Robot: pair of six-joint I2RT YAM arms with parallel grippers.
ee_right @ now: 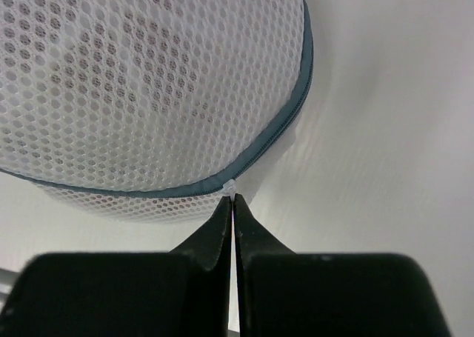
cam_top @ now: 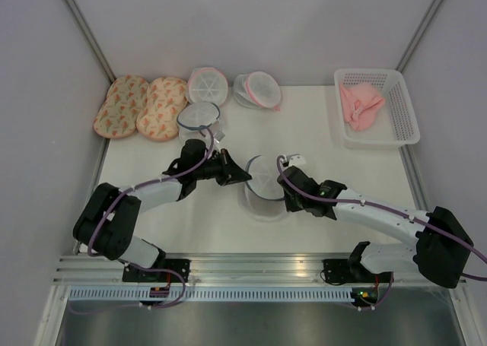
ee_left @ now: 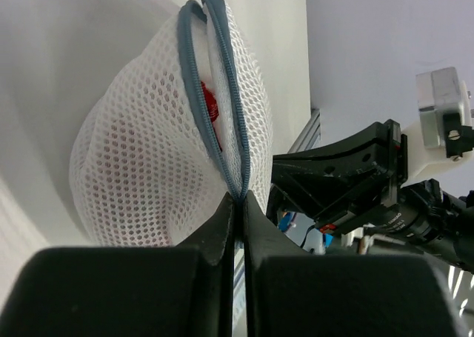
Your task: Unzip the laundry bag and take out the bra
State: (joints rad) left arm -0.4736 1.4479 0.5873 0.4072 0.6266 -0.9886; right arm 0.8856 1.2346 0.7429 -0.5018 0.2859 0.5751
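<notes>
Your left gripper (ee_left: 238, 198) is clamped on the blue-grey rim of the laundry bag (ee_left: 148, 152). Your right gripper (ee_right: 232, 198) is closed at the bag's opposite side, tips touching a small white tab (ee_right: 229, 184). Inside the bag, through the parted rim, the bra (ee_left: 210, 104) shows red. Beyond the bag sits a pink-rimmed mesh bag (cam_top: 207, 84).

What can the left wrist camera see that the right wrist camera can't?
Only the left wrist view shows the zip of the laundry bag gaping a little, the red bra peeking through the gap, the left gripper shut on the rim, and the right arm beside it. Only the right wrist view shows a small white tab on the rim, right at the tips of the shut right gripper. Both views show the bag's white mesh and blue-grey rim close up.
</notes>
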